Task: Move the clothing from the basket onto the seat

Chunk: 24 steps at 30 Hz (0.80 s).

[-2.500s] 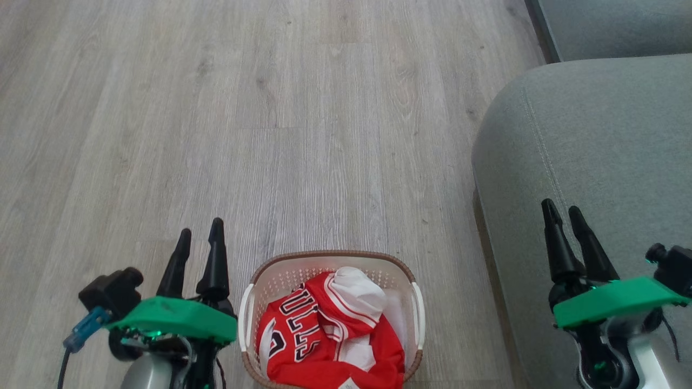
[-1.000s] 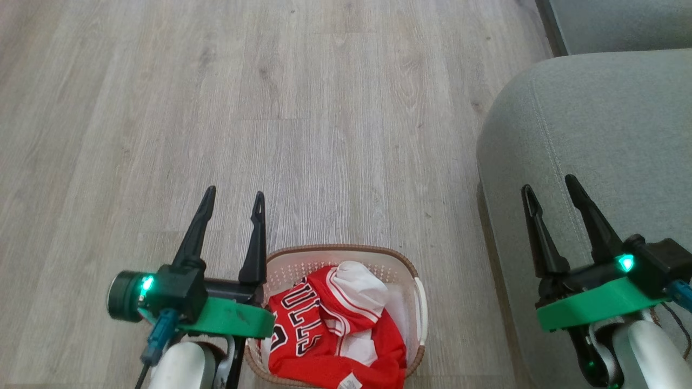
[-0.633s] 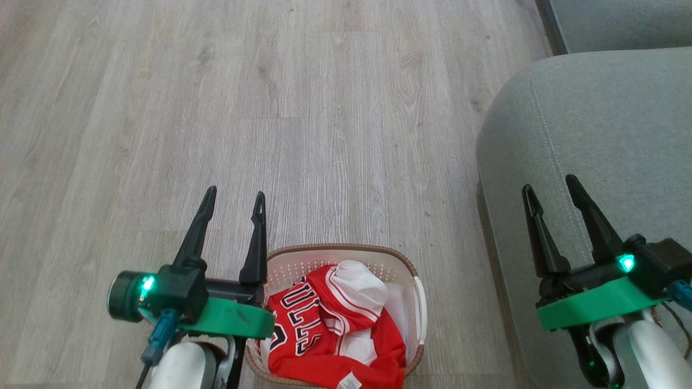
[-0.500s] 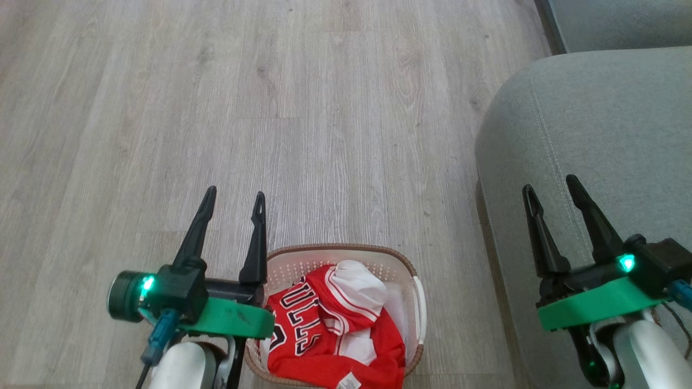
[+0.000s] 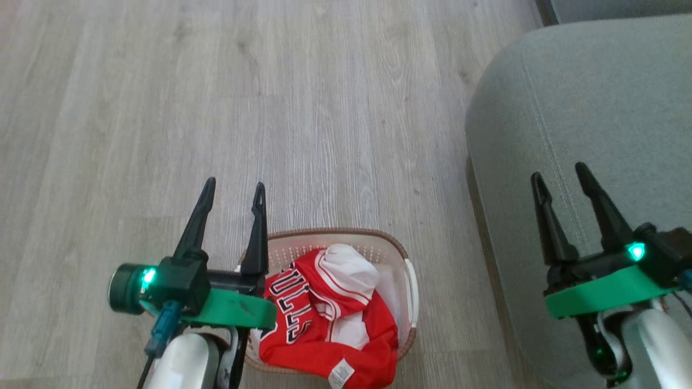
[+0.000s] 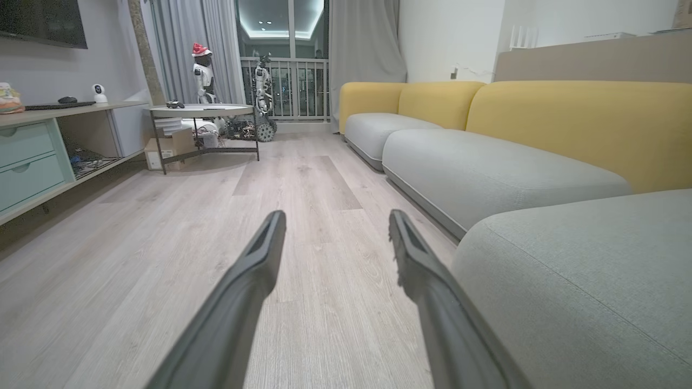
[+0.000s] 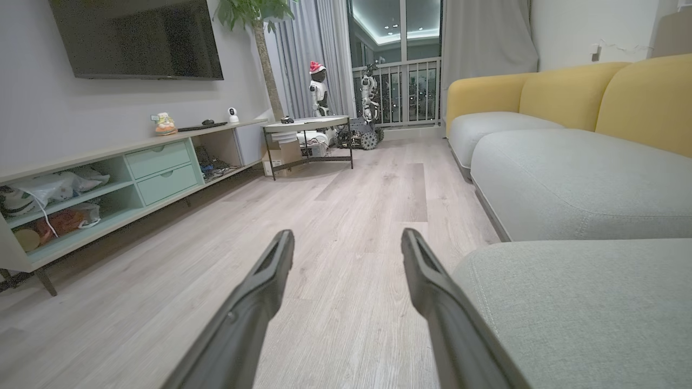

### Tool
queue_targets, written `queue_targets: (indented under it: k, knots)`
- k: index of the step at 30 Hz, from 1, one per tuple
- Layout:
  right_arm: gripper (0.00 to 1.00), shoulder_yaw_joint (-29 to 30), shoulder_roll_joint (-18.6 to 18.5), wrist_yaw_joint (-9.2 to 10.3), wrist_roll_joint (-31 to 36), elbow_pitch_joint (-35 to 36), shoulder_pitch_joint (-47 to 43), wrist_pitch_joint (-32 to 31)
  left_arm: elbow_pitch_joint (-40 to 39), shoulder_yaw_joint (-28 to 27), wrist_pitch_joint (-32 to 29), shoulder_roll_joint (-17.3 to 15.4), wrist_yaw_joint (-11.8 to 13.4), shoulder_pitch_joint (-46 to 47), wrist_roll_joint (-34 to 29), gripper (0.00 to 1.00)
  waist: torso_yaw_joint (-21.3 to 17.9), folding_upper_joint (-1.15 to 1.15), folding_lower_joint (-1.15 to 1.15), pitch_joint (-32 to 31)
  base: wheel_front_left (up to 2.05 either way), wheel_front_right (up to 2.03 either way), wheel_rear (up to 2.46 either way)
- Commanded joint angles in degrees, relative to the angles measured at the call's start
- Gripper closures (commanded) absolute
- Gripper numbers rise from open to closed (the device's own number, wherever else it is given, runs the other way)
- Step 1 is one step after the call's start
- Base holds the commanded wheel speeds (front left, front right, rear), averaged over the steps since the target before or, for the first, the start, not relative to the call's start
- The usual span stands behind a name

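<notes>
Crumpled red clothing (image 5: 324, 329) with white trim and black lettering lies heaped in the basket (image 5: 401, 281), which stands on the wooden floor (image 5: 270, 108). The left gripper (image 5: 235, 183) hovers at the basket's left edge, fingers spread and empty. The right gripper (image 5: 558, 170) hangs over the grey-green seat (image 5: 594, 97), fingers likewise parted, holding nothing.

The head camera looks steeply down on the pale wood-plank floor (image 5: 324, 108). Both wrist cameras sit low, facing level along it. All three views share the grey-green fabric sofa cushion (image 6: 584, 281).
</notes>
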<state>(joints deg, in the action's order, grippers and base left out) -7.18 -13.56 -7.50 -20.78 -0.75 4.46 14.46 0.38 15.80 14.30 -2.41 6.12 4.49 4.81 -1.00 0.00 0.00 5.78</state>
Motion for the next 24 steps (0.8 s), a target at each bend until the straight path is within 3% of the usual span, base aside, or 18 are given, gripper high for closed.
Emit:
queue_targets:
  k: [1, 12, 24]
  knots:
    - [0.0, -0.3, -1.6, 0.01, -0.7, 2.1, 2.5, 0.5, -1.5, -1.5, 0.7, -0.5, 0.5, 3.3, 0.5, 0.0, -0.6, 0.0, 0.0, 1.9, 0.0, 0.0, 0.0]
    - [0.0, 1.0, -3.8, 0.01, -2.8, 4.1, 5.5, 0.5, 3.7, 1.0, 0.7, -0.5, 1.6, 7.8, 2.6, 0.0, -2.1, 0.0, 0.0, 9.9, 0.0, 0.0, 0.0]
    - [0.0, 0.7, -7.9, 0.01, -6.1, 7.2, 12.2, 0.5, 21.8, 2.5, 0.7, -0.5, 0.6, 18.0, 7.2, 0.0, -4.6, 0.0, 0.0, 21.3, 0.0, 0.0, 0.0]
